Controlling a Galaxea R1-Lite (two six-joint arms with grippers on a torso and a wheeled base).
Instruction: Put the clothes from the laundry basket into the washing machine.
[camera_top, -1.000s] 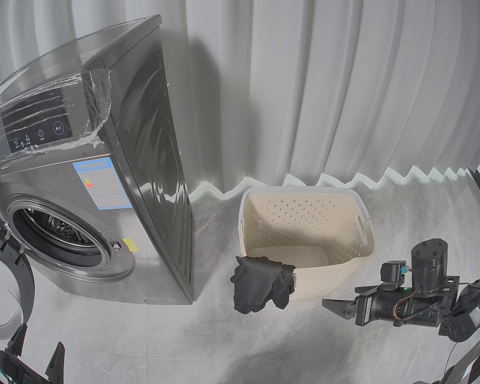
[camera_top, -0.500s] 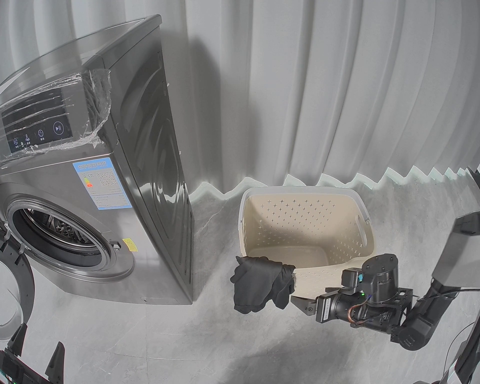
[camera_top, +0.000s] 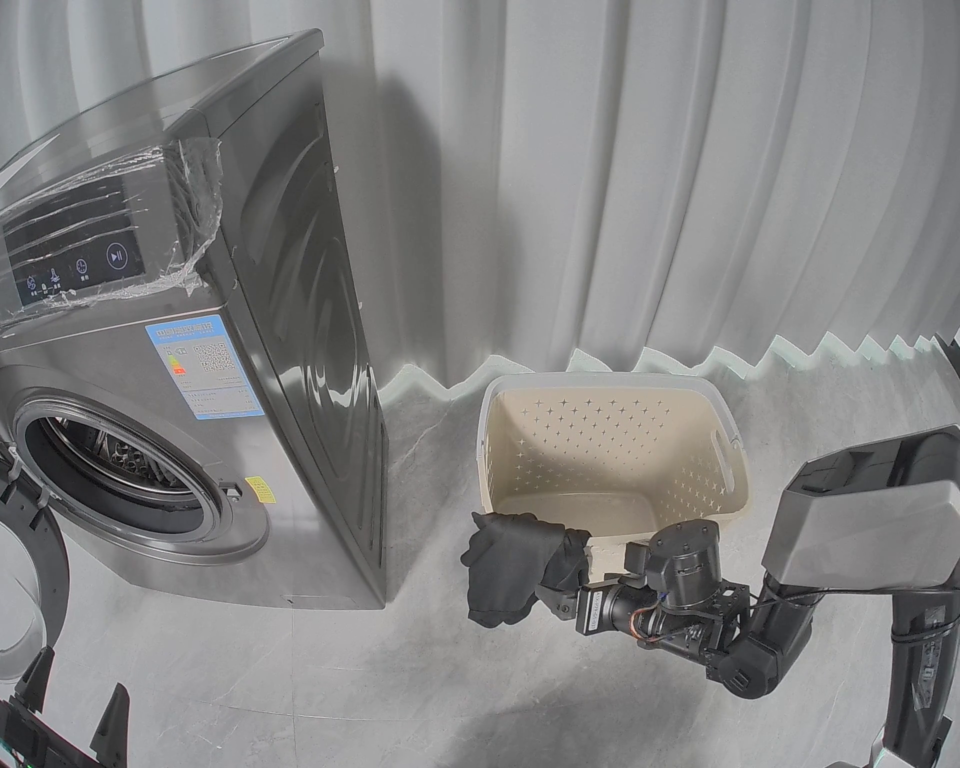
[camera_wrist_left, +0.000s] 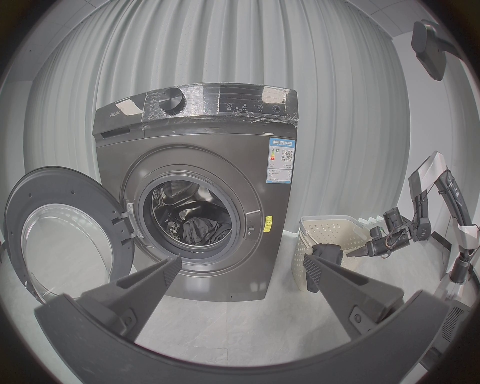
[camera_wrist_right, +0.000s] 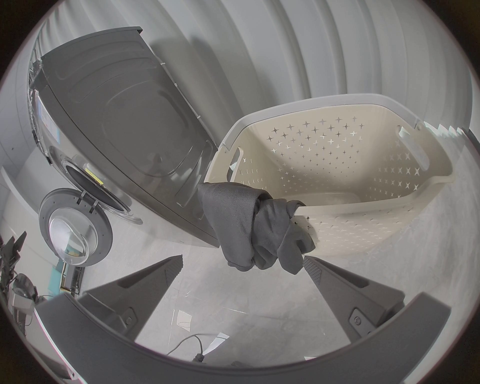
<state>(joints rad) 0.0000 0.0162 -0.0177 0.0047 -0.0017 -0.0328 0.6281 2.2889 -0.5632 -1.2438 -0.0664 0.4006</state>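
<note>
Right claw (camera_wrist_right: 240, 262) spread wide, nothing gripped, closing in on the dark grey bundled garment (camera_wrist_right: 250, 230) draped over the cream perforated plastic laundry basket's (camera_wrist_right: 320, 102) near rim. It looks like the last piece, since dark clothes (camera_wrist_left: 202, 229) already lie in the open grey front-loading washing machine (camera_wrist_left: 112, 165)

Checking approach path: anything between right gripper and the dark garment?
Nothing: right wrist view shows open right gripper directly facing dark garment on laundry basket rim.

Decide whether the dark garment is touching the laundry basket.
Touching. The right wrist view shows the dark garment draped over the rim of the laundry basket and hanging down its outer wall; the head view agrees.
</note>
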